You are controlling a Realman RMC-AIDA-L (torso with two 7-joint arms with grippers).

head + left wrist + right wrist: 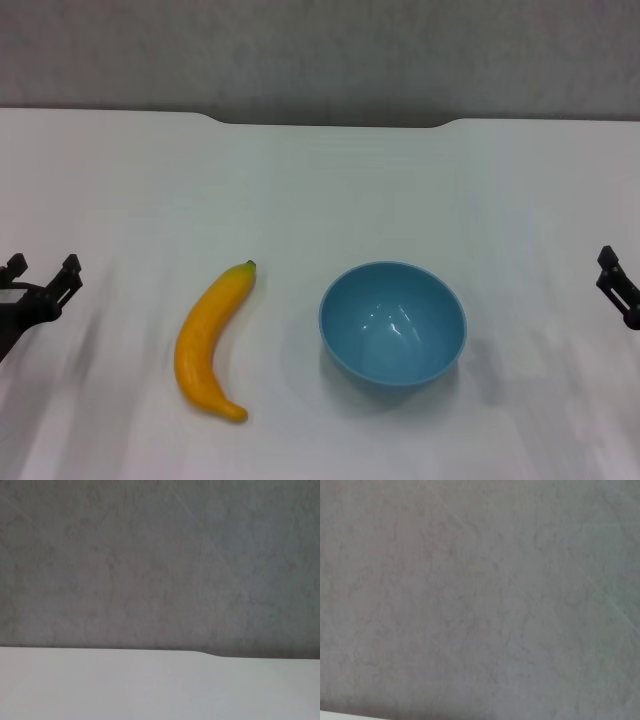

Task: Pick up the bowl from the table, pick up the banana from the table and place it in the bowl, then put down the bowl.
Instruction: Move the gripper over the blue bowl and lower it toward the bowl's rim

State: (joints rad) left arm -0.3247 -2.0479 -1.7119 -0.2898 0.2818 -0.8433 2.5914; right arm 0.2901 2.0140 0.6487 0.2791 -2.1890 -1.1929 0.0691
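Head view: round, glossy light-blue plastic bowl [393,322] sits upright and empty on the plain white matte surface [330,185], a little right of centre. Long curved yellow-orange plastic-looking banana [209,340] lies flat just to the bowl's left, near but not touching, dark stem tip pointing toward the far edge with its shallow notch.

Left gripper [40,274] at the left border, low over the surface, well apart from the banana; jaws spread with a clear gap, holding nothing. Right gripper [620,284] only partly in view at the right border, well apart from the bowl; jaw state: cannot tell.

Left wrist view: only the surface's far edge and the grey wall [160,560]. Right wrist view: wall, almost nothing else. Neither object appears in them.

Judgement: nothing is grasped, so the first step, picking up the bowl, is not yet started. The next move calls for the right gripper to travel inward to the bowl's near-side rim, one jaw inside and one outside the wall, then close and lift level. The left gripper is placed for the banana; a grasp across its middle seems best.
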